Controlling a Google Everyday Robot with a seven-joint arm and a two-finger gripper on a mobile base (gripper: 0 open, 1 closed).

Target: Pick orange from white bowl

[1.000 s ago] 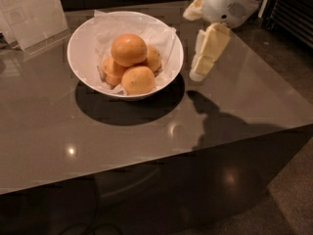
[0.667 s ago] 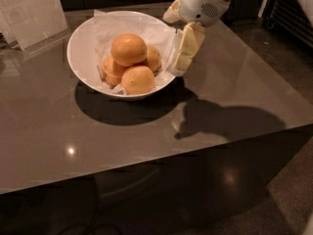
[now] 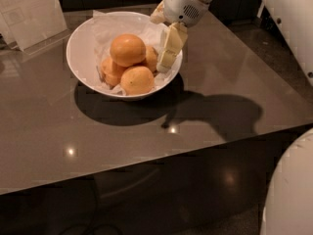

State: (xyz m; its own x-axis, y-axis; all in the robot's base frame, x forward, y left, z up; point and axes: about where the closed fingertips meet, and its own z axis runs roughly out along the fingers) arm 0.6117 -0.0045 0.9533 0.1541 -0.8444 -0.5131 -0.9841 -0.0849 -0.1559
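Observation:
The white bowl [image 3: 83, 38] sits on the dark table, lined with crumpled white paper. It holds several oranges: one on top [image 3: 127, 49], one at the front [image 3: 137, 80], others partly hidden behind and beneath. My gripper [image 3: 167, 58] hangs from the white arm at the top right. It points down over the bowl's right rim, just right of the pile, with its cream fingers [image 3: 172, 42] close to the rear orange [image 3: 151, 58]. It holds nothing that I can see.
A white paper stand [image 3: 32, 11] is at the table's back left. The table's front edge [image 3: 146, 160] runs across the lower half. White robot body parts show at the right edge [image 3: 288, 28] and bottom right [image 3: 291, 195].
My gripper has moved left, from beside the bowl's right side to over its right rim, close to the oranges. The oranges and bowl have not moved.

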